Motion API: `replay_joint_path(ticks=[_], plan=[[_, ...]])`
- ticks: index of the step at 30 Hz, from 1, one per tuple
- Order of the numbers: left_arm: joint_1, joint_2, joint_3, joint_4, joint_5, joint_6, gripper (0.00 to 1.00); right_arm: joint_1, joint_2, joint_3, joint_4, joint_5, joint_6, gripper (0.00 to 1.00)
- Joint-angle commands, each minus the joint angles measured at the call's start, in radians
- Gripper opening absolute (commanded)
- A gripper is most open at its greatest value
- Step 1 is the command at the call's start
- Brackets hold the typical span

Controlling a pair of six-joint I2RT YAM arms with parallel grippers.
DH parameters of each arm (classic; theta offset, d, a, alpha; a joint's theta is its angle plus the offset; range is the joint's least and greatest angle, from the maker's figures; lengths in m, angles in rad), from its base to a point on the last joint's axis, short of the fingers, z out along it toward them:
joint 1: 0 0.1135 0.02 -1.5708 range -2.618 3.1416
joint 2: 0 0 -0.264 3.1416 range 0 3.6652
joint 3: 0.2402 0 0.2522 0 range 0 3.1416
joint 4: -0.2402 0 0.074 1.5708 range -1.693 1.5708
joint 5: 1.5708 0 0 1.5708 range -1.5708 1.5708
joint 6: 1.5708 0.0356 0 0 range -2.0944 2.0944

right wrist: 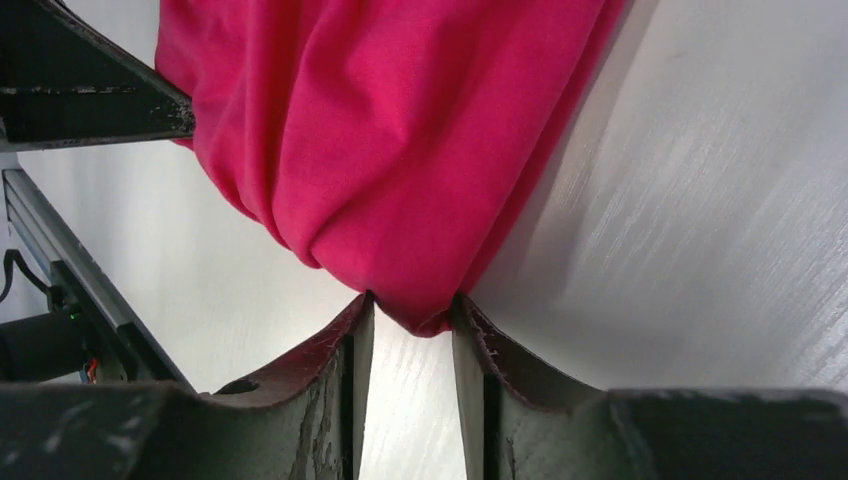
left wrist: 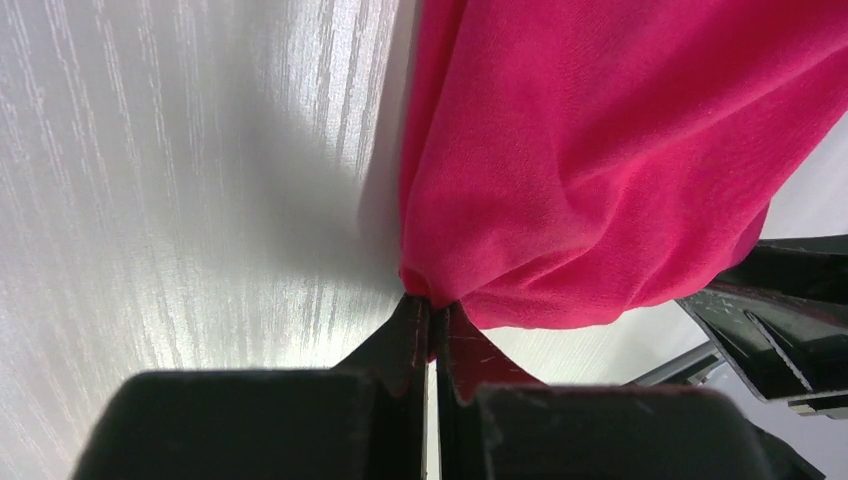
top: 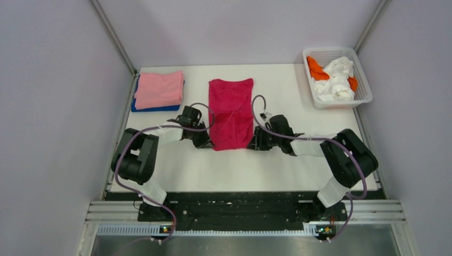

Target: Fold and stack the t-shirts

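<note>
A crimson-red cloth t-shirt is lying lengthwise in the middle of the white table. Its far part is lying spread flat and its near part is bunching into folds.

The left gripper is sitting at the shirt's near left corner. In the left wrist view its two black fingers are standing almost together, pinching a gathered corner of the red cloth at their tips, low against the table top.

The right gripper is sitting at the near right corner. In the right wrist view its fingers are standing a little apart, and a rounded fold of the shirt is filling the gap between their tips, and this gripper is closing on the fold.

In the far left corner, well apart from the red shirt, a folded light pink t-shirt is resting on a folded deep blue t-shirt. At the far right, a white plastic mesh basket is holding crumpled white and orange cloths.
</note>
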Motion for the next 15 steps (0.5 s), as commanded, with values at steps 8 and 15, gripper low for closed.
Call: replay_joint_path(ticks=[8,15], plan=[[-0.002,-0.04,-0.023,-0.014,-0.111,0.033,0.0,0.007,0.002,0.002,0.048,-0.019,-0.017,0.0],[-0.003,-0.216,-0.099,-0.165,-0.243,0.095,0.0,0.007,-0.206,-0.039,-0.293,0.018,-0.077,0.0]])
